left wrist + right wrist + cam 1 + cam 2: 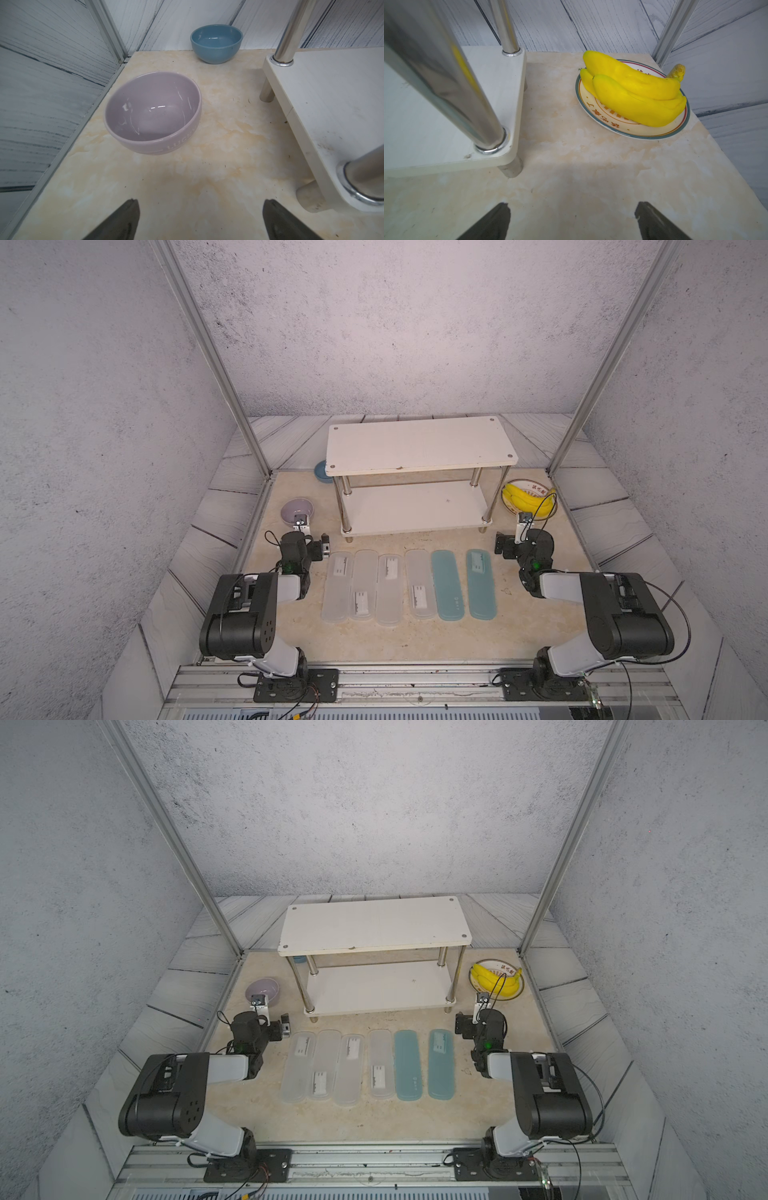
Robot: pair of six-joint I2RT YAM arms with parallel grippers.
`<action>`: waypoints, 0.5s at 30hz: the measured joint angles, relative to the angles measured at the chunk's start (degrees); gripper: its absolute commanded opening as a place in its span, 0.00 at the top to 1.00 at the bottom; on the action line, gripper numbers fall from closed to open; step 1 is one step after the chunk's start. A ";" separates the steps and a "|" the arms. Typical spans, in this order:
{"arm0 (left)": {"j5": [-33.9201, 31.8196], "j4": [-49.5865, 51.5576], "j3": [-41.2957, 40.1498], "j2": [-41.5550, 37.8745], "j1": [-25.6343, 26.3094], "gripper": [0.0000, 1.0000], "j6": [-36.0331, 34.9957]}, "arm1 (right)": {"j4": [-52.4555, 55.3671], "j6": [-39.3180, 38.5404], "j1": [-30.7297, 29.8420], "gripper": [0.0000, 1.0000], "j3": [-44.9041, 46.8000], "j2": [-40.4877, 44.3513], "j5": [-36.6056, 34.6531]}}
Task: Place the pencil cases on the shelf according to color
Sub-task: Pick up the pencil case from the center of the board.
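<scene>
Left fingers point(124, 220) wide, empty | right fingers point(496, 220) wide, empty | pencil cases point(388, 593) long axes point toward shelf point(419, 443)

Right gripper point(571, 216) jaws spread wide, nothing between them, over bare marbled table point(591, 176). Shelf point(446, 128) lower-board corner close by, chrome leg point(446, 83) looming blurred in foreground. Rimmed plate point(623, 129) near table corner beside frame post point(675, 27), carrying yellow bananas point(633, 93), apparently three; stem overhangs plate rim.
</scene>
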State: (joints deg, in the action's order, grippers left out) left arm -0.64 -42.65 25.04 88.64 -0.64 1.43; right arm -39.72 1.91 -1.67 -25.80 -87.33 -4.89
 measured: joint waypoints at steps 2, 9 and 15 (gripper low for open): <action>0.00 0.00 0.00 0.00 0.00 0.01 0.00 | 0.00 0.00 0.00 0.00 0.00 0.00 0.00; -0.42 6.12 1.31 -4.04 0.02 0.04 0.07 | 1.07 0.07 0.00 0.00 -0.20 0.50 -1.16; -7.15 17.73 8.04 -17.07 0.00 0.01 8.79 | 19.41 4.46 -0.02 0.00 -10.19 7.85 -8.20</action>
State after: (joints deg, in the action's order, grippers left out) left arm -7.79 -24.93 33.08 71.57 -0.64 10.22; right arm -20.32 6.37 -1.69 -35.99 -79.48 -13.08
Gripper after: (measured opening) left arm 0.991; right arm 0.998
